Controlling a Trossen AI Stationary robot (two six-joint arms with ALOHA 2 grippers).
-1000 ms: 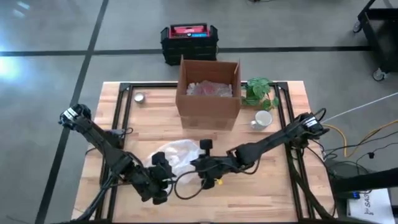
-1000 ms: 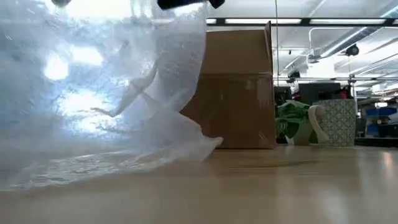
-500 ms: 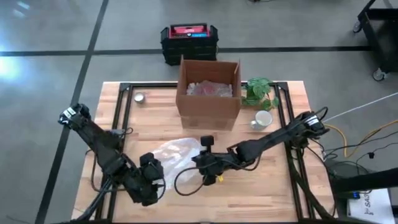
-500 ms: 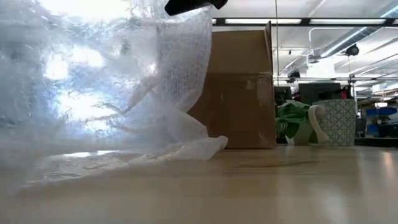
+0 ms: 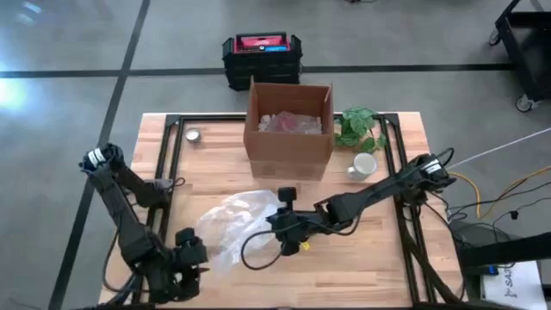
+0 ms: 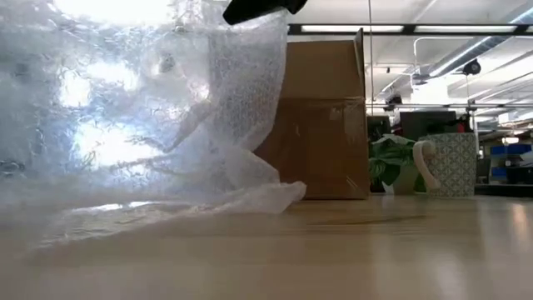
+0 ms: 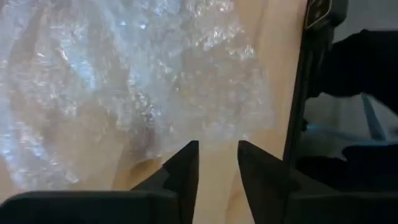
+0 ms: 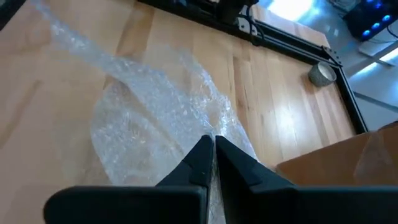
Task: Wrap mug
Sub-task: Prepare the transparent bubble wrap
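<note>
Pinching the bubble wrap (image 5: 234,226) with my right gripper (image 5: 277,222), fingers closed on its edge; my left gripper (image 5: 185,263) hangs narrowly parted beside it. White mug (image 5: 362,165) stands right of the cardboard box (image 5: 288,129).

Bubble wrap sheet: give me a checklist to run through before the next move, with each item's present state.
1. Right end effector grips the bubble wrap: ok; in the right wrist view the fingers pinch the sheet's edge.
2. Left end effector free of the sheet: ok; open above bare wood at the table's near left corner.
3. Sheet flat for wrapping: not ok; the low view shows it lifted and crumpled.
4. Mug reachable: ok; it stands upright on the wood right of the cardboard box, beside the plant.
5. Mug on the sheet: not ok; they are well apart.
</note>
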